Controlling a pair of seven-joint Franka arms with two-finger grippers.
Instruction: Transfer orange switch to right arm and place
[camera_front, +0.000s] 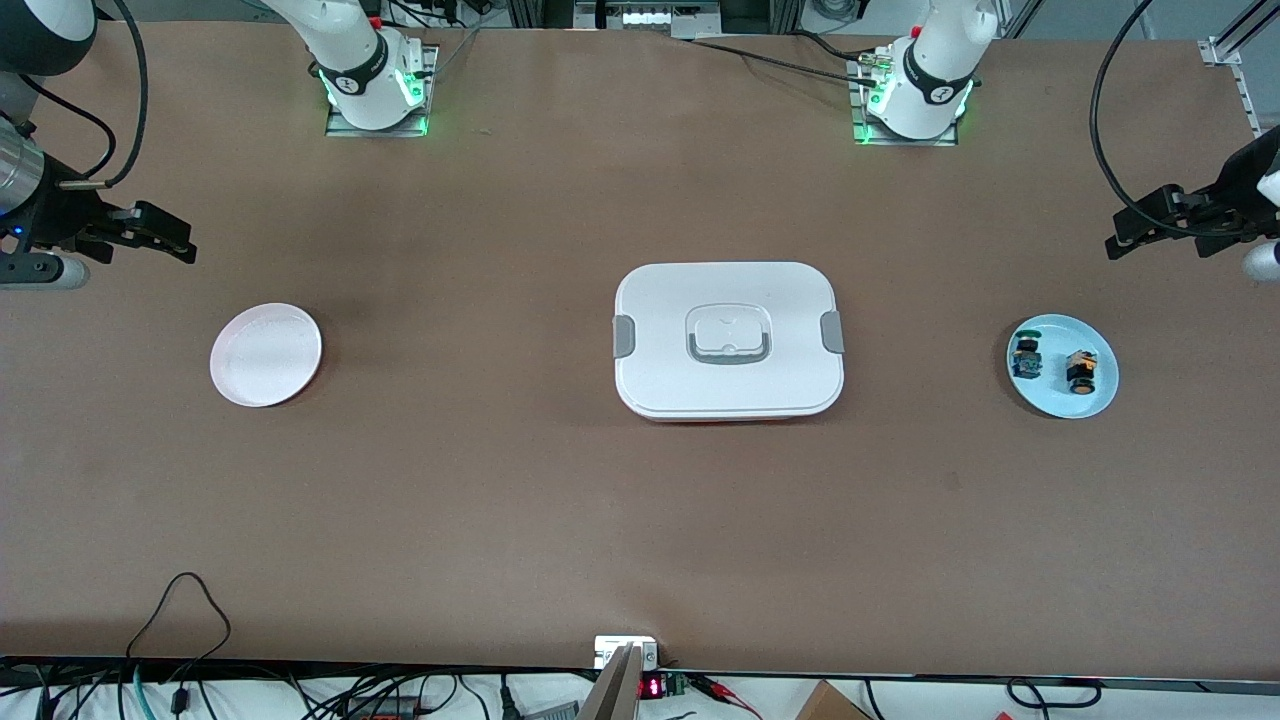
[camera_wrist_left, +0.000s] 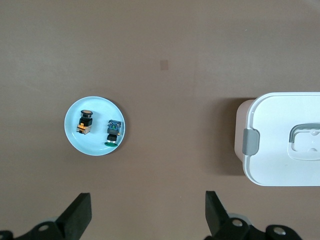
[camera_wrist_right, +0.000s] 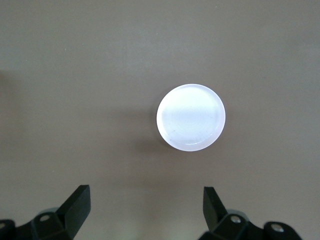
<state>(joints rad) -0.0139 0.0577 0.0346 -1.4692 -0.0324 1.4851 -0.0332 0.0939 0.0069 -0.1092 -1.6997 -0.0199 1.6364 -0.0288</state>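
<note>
The orange switch (camera_front: 1080, 369) (camera_wrist_left: 85, 121) lies on a light blue plate (camera_front: 1090, 402) (camera_wrist_left: 95, 147) toward the left arm's end of the table, beside a green-capped switch (camera_front: 1026, 355) (camera_wrist_left: 114, 133). My left gripper (camera_front: 1140, 232) (camera_wrist_left: 148, 210) hangs open and empty in the air above the table's edge, apart from that plate. My right gripper (camera_front: 165, 238) (camera_wrist_right: 148, 206) also stands open and empty, up over the table at the right arm's end. A pale pink plate (camera_front: 266, 354) (camera_wrist_right: 190, 117) lies empty there.
A white lidded box (camera_front: 729, 340) (camera_wrist_left: 285, 142) with grey clasps and a handle sits in the middle of the table, between the two plates. Cables run along the table edge nearest the front camera.
</note>
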